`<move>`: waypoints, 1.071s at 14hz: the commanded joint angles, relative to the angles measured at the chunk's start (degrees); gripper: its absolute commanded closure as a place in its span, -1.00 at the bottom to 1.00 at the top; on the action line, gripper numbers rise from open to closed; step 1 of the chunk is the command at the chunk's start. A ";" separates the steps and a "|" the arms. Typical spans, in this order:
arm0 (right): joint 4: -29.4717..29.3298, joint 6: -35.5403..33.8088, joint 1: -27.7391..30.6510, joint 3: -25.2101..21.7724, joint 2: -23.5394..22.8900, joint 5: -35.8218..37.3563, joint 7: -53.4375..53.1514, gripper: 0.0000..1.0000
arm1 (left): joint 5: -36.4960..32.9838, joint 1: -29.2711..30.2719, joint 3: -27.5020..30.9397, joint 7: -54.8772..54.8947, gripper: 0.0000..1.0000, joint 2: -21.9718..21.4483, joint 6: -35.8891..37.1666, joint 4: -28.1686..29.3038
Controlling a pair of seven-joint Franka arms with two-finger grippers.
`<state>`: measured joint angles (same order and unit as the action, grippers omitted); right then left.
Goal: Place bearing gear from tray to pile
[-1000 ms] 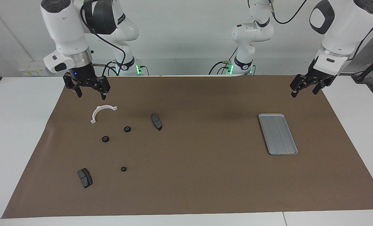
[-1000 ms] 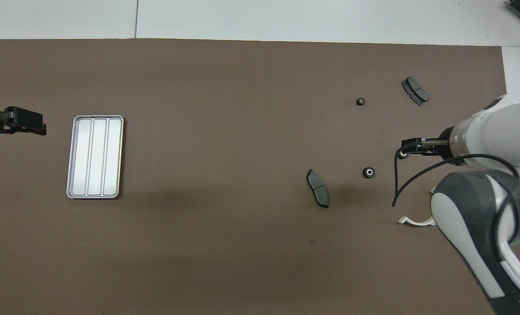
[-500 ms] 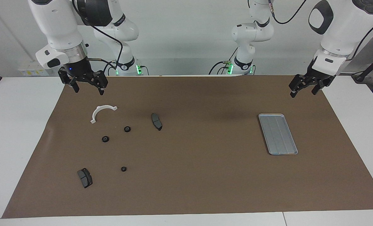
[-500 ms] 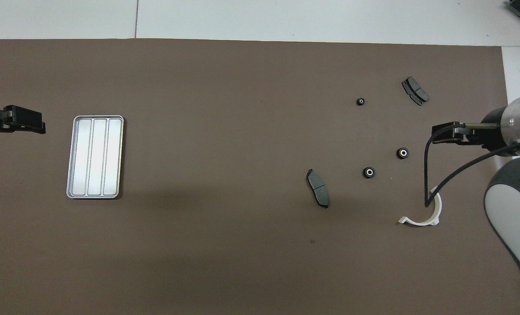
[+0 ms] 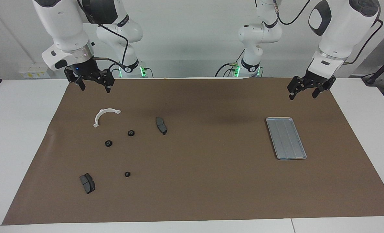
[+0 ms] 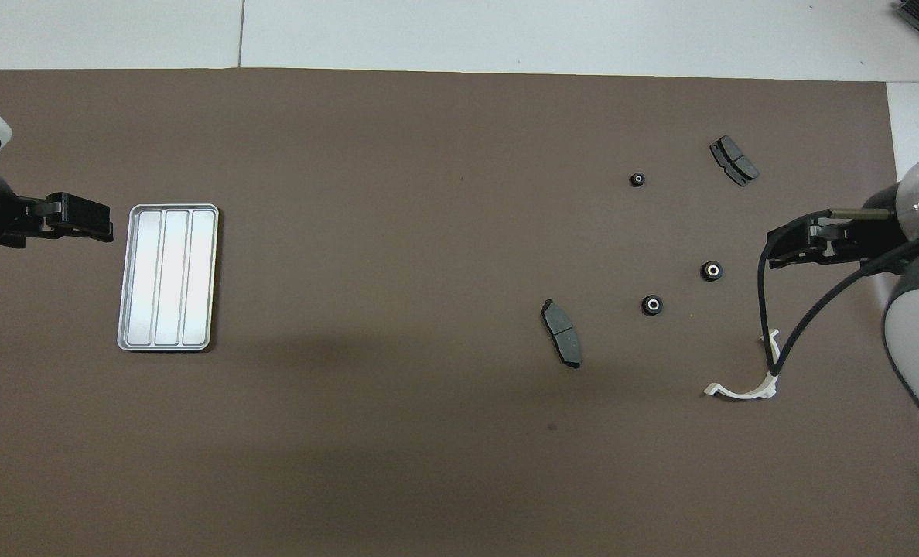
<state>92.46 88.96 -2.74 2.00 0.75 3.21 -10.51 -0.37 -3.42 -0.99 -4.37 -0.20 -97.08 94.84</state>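
Now, the flat silver-grey ridged metal tray [image 5: 286, 138] is seen lying empty toward the left arm's end of the bench [image 5: 17, 129], on the brown paper mat [image 5: 205, 181]. Three small black round bearing gears with pale centres [image 5: 131, 133] are found among the pile at the right arm's end: two just beside each other near the white half-ring plastic bracket [image 5: 104, 116], the third farther from the robots, near one dark grey brake-pad piece [image 5: 87, 183]. A second dark grey brake-pad piece [image 5: 161, 125] is seen more toward the middle. The move looks not to have begun, judging by the bare tray.

The right gripper [image 5: 93, 84] is held raised over the mat's edge nearest the robots, just by the bracket, its fingers spread and nothing carried. The left gripper [image 5: 304, 90] is held raised over the mat close to the tray's nearer end, likewise spread and empty.

A risk is noted: the gears are round and could be rolled off by a brush from a low gripper, and the light bracket could be knocked by a downward move of the right gripper. The tray could be skidded on the paper if nudged by the left gripper.

Plenty of open mat is left between tray and pile, and along the edge farthest from the robots.
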 commanded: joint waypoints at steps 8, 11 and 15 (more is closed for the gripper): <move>0.44 3.58 0.81 0.02 0.92 -3.21 4.54 -1.00 | 0.72 -0.36 0.64 1.64 -1.00 -1.47 0.22 0.96; 0.88 3.32 0.81 0.02 1.18 -3.21 4.63 -1.00 | 0.72 -0.36 0.64 1.47 -1.00 -1.47 -0.04 0.96; 1.06 2.62 0.37 0.02 1.27 -3.21 4.45 -1.00 | 0.72 -0.10 0.72 1.03 -1.00 -1.38 -0.22 0.96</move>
<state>92.40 91.48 -2.71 1.92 1.04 1.20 -7.81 -0.37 -3.41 -0.69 -3.59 -0.44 -97.09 94.83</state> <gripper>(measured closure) 0.000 0.000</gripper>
